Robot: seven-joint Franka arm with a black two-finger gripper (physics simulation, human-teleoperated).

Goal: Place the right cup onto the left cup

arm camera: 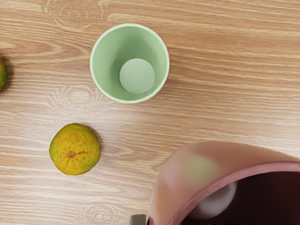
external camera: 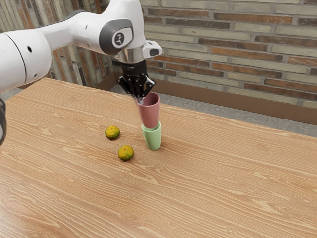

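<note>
Pink cup (external camera: 150, 115) is up in the air, long axis near upright, its wall pinched by the gripper (external camera: 140, 101) of the only arm, body hanging below the fingers and toward the exterior view's right; it overlaps the green cup (external camera: 153, 138) there, but the wrist view has its base off to one side of the open mouth, so likely shift across, then lower. Green cup stands upright and empty, toward the tabletop's (external camera: 218, 183) far edge, tangerines (external camera: 112, 132) (external camera: 126, 152) on its exterior-view-left side, nothing seen blocking its mouth.
</note>
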